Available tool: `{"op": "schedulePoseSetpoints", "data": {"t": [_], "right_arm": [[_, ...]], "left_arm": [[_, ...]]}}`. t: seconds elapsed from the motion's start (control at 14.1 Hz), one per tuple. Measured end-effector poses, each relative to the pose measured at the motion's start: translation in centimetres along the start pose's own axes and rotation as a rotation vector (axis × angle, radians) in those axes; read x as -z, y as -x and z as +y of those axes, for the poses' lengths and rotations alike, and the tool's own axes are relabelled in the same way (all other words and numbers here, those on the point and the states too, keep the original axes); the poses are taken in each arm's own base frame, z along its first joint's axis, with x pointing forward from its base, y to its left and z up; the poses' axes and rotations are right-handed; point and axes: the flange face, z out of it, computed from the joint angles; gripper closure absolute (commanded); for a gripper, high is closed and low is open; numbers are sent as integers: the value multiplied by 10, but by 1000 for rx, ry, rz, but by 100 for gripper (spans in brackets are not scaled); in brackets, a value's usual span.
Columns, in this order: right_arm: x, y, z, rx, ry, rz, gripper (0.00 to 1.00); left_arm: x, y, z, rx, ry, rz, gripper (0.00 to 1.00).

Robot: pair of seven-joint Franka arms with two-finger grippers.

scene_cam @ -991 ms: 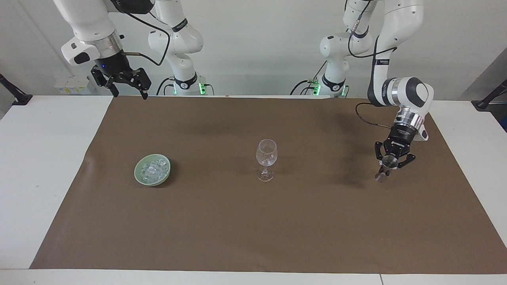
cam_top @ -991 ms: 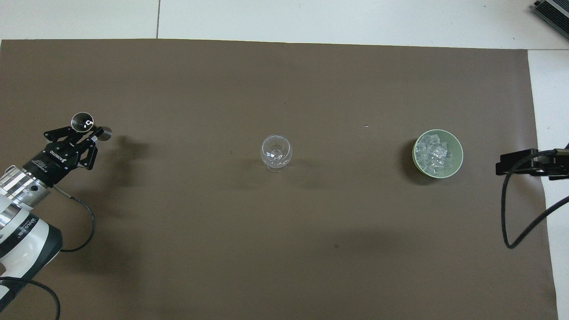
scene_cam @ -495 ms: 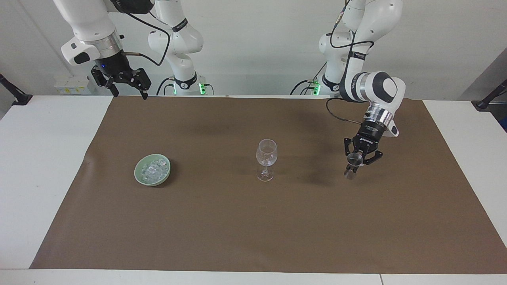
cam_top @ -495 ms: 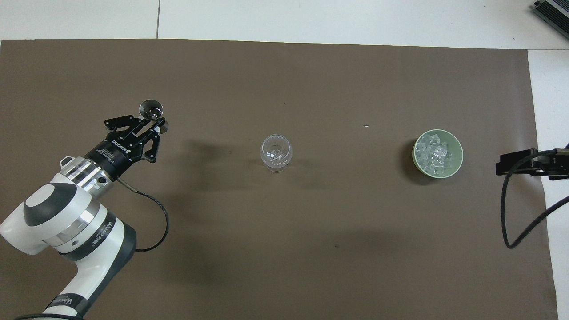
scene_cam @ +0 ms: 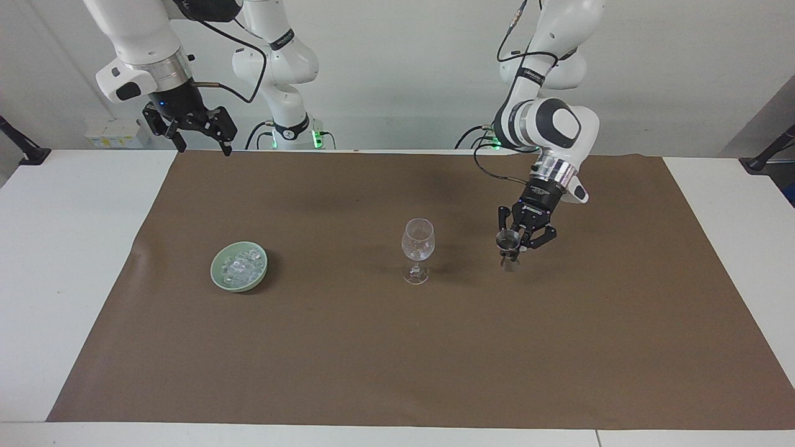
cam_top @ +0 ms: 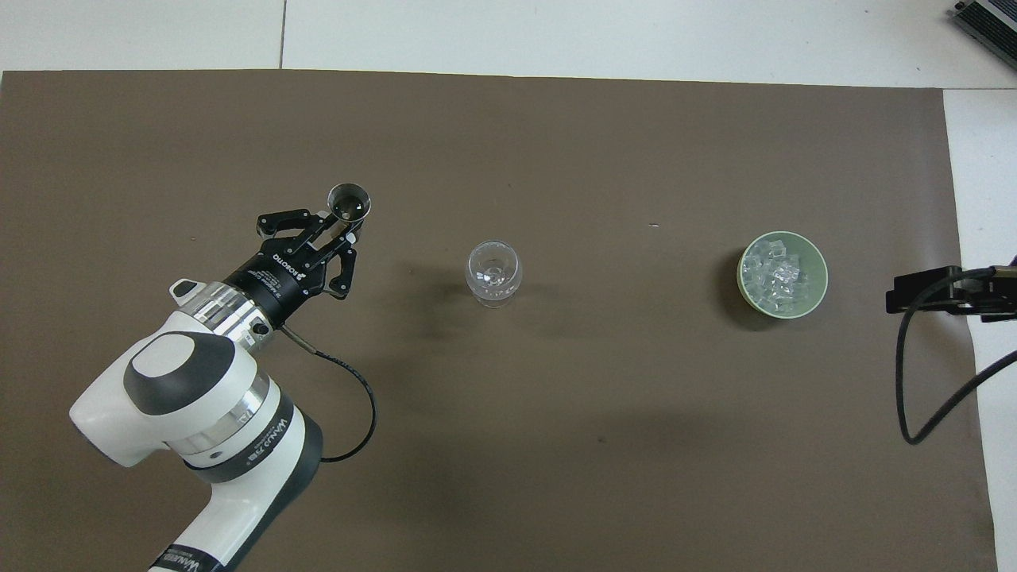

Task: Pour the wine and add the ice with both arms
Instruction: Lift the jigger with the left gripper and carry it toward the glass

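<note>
A: How much of the job can be judged as done?

B: Very little. The wine glass is seen upright in the middle of the brown mat, and no wine can be made out in it. A small metal jigger is gripped by the left hand, clenched on its waist and raised over the mat beside the glass, toward the left arm's end of the surface. Whether the jigger is filled cannot be told.

A: And the ice?

B: The ice is left untouched in the green bowl, which is set well apart from the glass, toward the right arm's end. So the pour is judged still to be made, and the ice step not yet begun.

A: What is done by the right arm?

B: It is kept waiting. The right hand is held released, with jaws spread, high over the mat's end beyond the bowl.

A: What is changed against the earlier frames?

B: The jigger has been carried a long way along the mat, from near the left arm's end to just short of the glass. In the overhead view the left hand is shown much closer to the glass than before. The glass, the bowl and the right hand have not been moved.
</note>
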Motion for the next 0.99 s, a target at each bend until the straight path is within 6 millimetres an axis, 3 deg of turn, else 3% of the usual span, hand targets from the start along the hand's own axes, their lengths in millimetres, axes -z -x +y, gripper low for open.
{"op": "schedulePoseSetpoints", "data": {"t": [0.5, 0.99], "right_arm": [[0, 0, 0, 0, 0, 0, 0], [0, 0, 0, 0, 0, 0, 0]], "left_arm": [[-15, 32, -53, -104, -19, 67, 100], [-26, 55, -75, -265, -15, 113, 100]]}}
